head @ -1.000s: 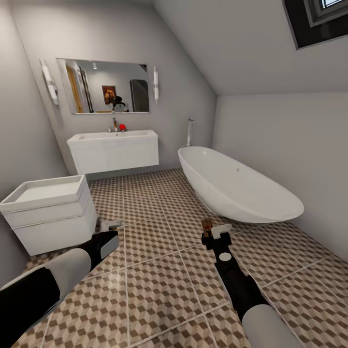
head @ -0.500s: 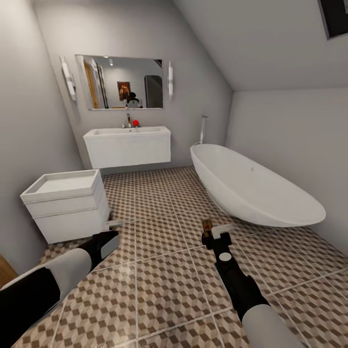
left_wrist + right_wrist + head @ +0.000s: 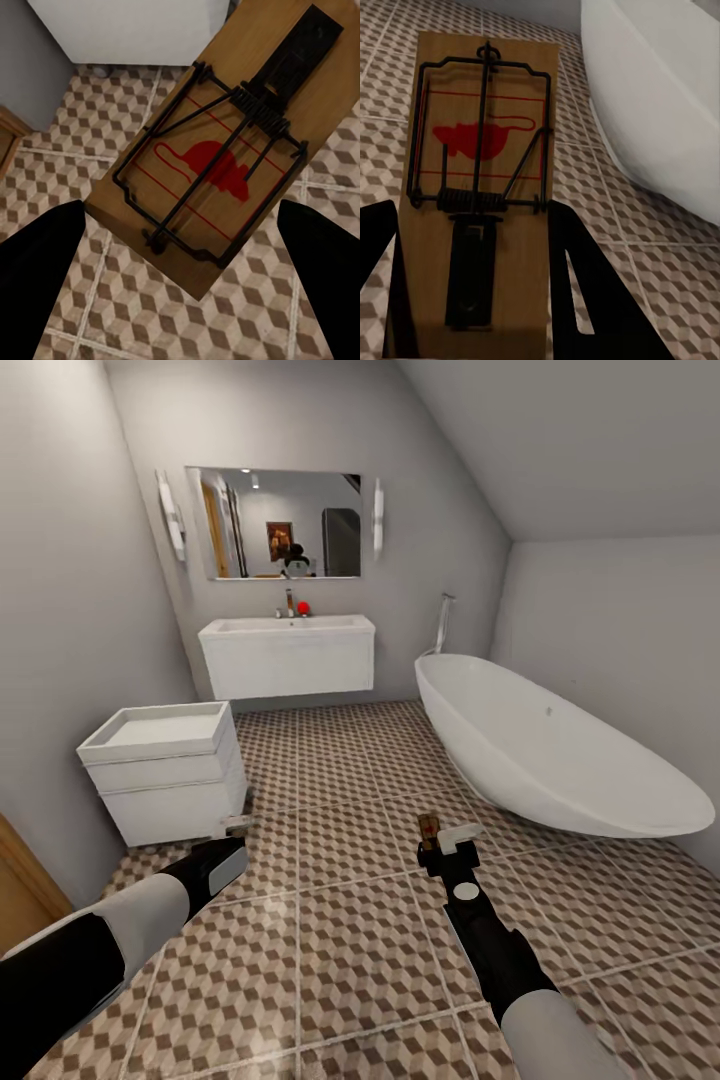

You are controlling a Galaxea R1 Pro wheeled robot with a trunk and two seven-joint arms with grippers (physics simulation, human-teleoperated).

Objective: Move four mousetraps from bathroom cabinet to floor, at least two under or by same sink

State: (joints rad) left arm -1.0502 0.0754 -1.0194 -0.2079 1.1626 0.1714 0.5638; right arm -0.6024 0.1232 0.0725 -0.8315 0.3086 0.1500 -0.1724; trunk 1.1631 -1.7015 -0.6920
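bathroom floor (image 3: 340, 920); both claws grip mousetraps (image 3: 217, 157).

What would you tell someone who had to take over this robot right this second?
Left gripper: shut on a mousetrap, held above the bathroom floor near the small white drawer unit.
Right gripper: shut on a second mousetrap, held over the tiles beside the bathtub.
The sink hangs on the far wall, under the mirror, some way ahead.
Done: two traps are in hand. None lies on the visible floor.
Left: drive to the sink, set both down under or beside it, then place the other two traps on the same floor.
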